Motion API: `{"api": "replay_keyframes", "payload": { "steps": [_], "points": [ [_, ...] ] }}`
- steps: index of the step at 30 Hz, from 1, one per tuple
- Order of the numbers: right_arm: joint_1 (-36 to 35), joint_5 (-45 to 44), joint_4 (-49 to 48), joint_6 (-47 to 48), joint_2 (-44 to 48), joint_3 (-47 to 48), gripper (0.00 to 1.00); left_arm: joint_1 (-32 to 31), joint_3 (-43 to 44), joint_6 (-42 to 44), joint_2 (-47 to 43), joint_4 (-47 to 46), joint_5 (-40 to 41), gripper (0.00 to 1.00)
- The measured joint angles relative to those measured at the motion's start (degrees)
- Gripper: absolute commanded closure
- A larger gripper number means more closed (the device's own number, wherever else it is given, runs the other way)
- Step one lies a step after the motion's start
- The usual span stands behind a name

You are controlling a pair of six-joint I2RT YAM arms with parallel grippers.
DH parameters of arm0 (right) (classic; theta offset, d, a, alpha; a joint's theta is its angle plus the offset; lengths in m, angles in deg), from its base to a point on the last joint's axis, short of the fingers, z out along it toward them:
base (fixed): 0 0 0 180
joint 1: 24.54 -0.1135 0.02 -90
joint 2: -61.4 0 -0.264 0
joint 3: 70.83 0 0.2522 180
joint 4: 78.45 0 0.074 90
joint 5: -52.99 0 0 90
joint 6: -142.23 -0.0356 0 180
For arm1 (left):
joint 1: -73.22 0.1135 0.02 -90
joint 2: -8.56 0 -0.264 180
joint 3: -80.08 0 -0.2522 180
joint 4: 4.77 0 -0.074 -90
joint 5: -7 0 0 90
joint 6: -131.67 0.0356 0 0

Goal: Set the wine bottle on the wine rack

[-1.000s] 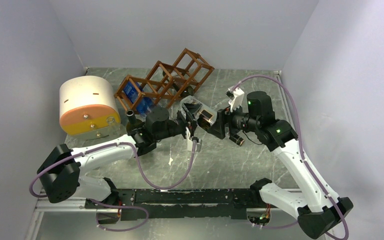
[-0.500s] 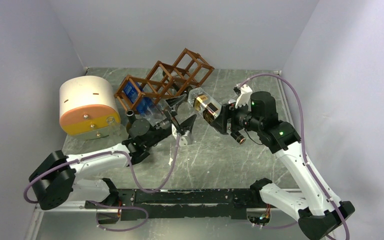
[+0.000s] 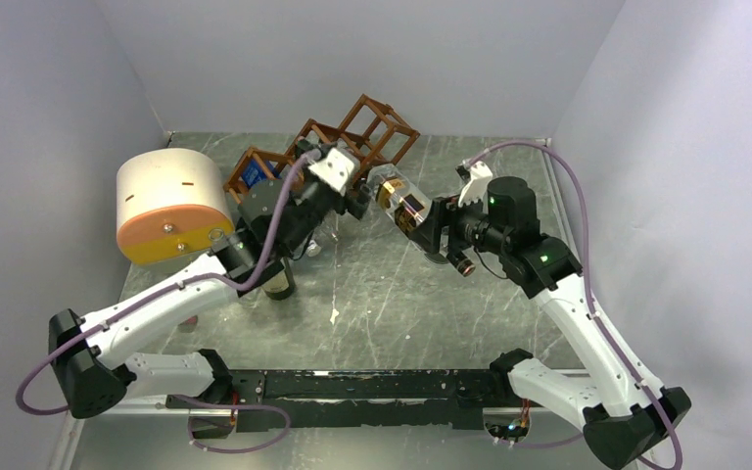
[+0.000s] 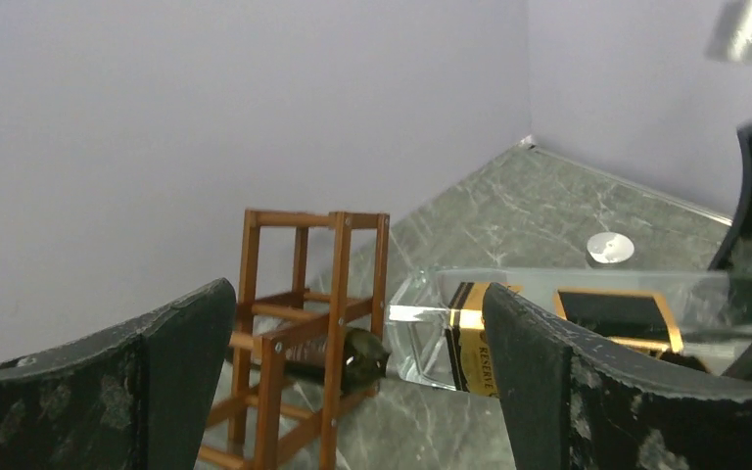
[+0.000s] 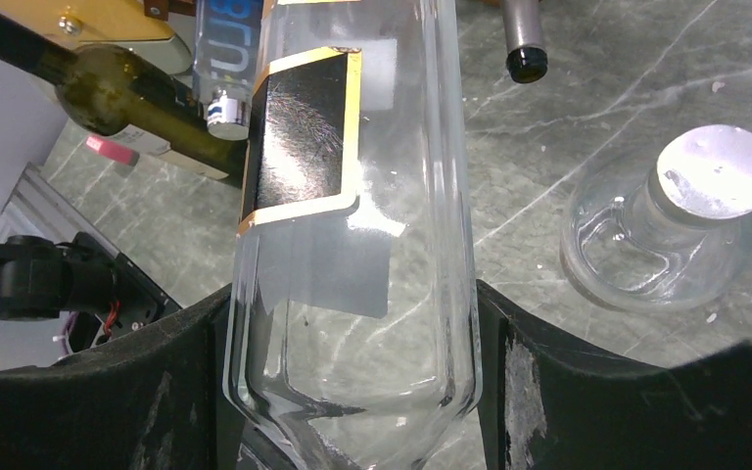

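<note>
At the back of the bench [image 3: 401, 313], left of centre: the reddish-brown wine rack [image 3: 377, 119], an open lattice of square cells, stepped, set at a slant to the back wall. 1 blue-labelled bottle [image 3: 252, 174] lies in its left-hand cell. The left wrist view shows 1 dark green bottle [image 4: 348, 358] lying in a lower cell.

Right gripper [image 5: 352, 294]: jaws part-spread and clamped on the body of the clear wine bottle [image 3: 399, 203], 1 finger on each side. The bottle carries a black label edged in gold. It is held off the bench, tilted, thick base end towards the rack, just beside the rack's right front. It is not in any cell. Contact with the frame: cannot tell.

Left gripper [image 4: 357, 294]: jaws wide apart, nothing between them. It is raised beside the rack, facing the held bottle's base end.

Also on the bench: a cream-and-orange cylinder [image 3: 171, 201] on its side, left of the rack; a small clear glass vessel with a silver cap [image 5: 671, 230], upright, apart from the held bottle.
</note>
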Motion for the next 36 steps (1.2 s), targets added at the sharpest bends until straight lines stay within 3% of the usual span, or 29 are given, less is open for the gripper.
{"api": "replay_keyframes", "payload": {
  "steps": [7,14,23,28,36],
  "points": [
    [-1.66,-0.87,-1.95,-1.31,-0.98,-2.34,1.00,0.04,10.01,-11.04,0.66,16.87,9.70,0.00],
    [-8.48,-4.72,-3.37,-3.61,-2.71,-2.60,1.00,0.17,10.21,-19.19,-5.35,27.76,7.45,0.00],
    [-16.17,-14.78,-8.94,-6.21,-8.33,-3.41,1.00,0.17,9.81,-24.83,-17.70,31.04,5.51,0.00],
    [-17.53,-19.37,-13.46,-7.67,-12.74,-4.02,1.00,0.17,4.96,-25.57,-22.69,30.69,6.95,0.01],
    [-18.05,-23.30,-17.73,-8.52,-18.56,-4.13,1.00,0.17,1.36,-25.51,-23.37,30.84,11.08,0.02]
  ]
}}
